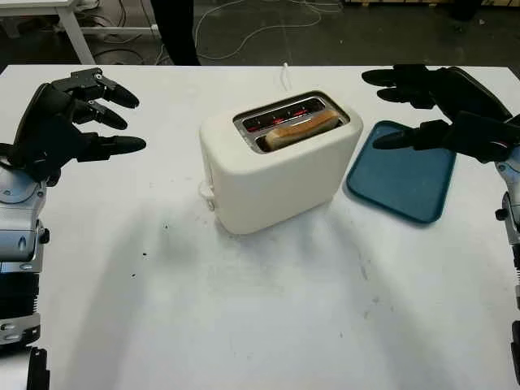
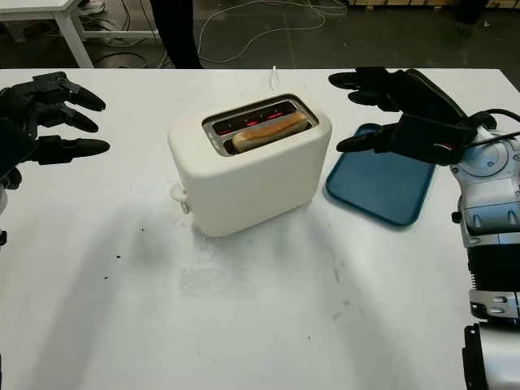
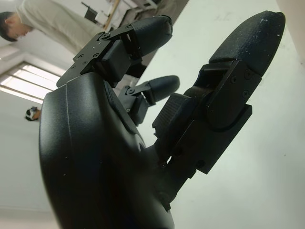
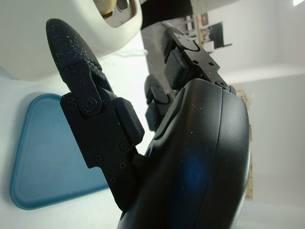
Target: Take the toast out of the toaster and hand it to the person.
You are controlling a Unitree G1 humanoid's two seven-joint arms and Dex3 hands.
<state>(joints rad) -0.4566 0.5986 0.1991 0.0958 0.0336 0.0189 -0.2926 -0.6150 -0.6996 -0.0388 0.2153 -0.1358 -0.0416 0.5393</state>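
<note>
A cream two-slot toaster (image 1: 276, 166) stands in the middle of the white table. One slice of toast (image 1: 302, 127) sticks up from its nearer slot; the far slot glows red inside. My left hand (image 1: 106, 118) hovers open at the table's left side, well apart from the toaster. My right hand (image 1: 398, 110) hovers open above the blue tray (image 1: 402, 175), just right of the toaster, holding nothing. In the right wrist view the toaster (image 4: 57, 33) lies just beyond my right hand's fingers (image 4: 86, 90).
The blue tray lies flat to the right of the toaster. A person in dark trousers (image 1: 175, 28) stands beyond the table's far edge. Cables (image 1: 260, 28) trail on the floor behind. Another white table's leg (image 1: 77, 32) is at the far left.
</note>
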